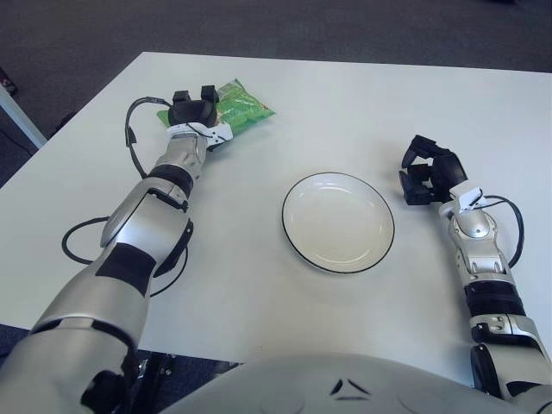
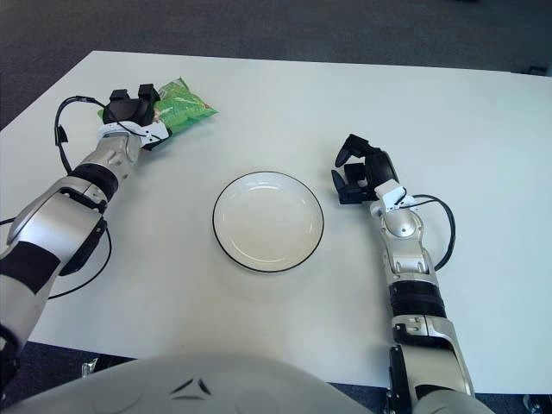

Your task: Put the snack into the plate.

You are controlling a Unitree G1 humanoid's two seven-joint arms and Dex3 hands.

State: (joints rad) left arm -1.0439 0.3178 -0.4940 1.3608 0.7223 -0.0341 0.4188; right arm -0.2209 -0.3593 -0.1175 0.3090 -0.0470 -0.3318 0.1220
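Where left hand (image 1: 193, 112) grips it, green snack (image 1: 244, 104) partly beneath, far-left of plate (image 1: 338, 222).

Left arm: silver, stretched forward and up the left side, elbow low, forearm narrowing to a dark-banded wrist with a black cable looped beside it
Left hand (image 1: 191, 113): black, at the far end of the arm, fingers (image 1: 207, 92) pointing away from the body and closed around the green snack bag (image 1: 242, 103), white tag at the wrist
Right arm: silver, running up the right side, forearm nearly straight, black cable curling off the wrist
Right hand (image 1: 430, 170): black, palm turned inward toward the plate (image 1: 338, 222), fingers (image 1: 415, 184) curled and holding nothing, white tag just below it
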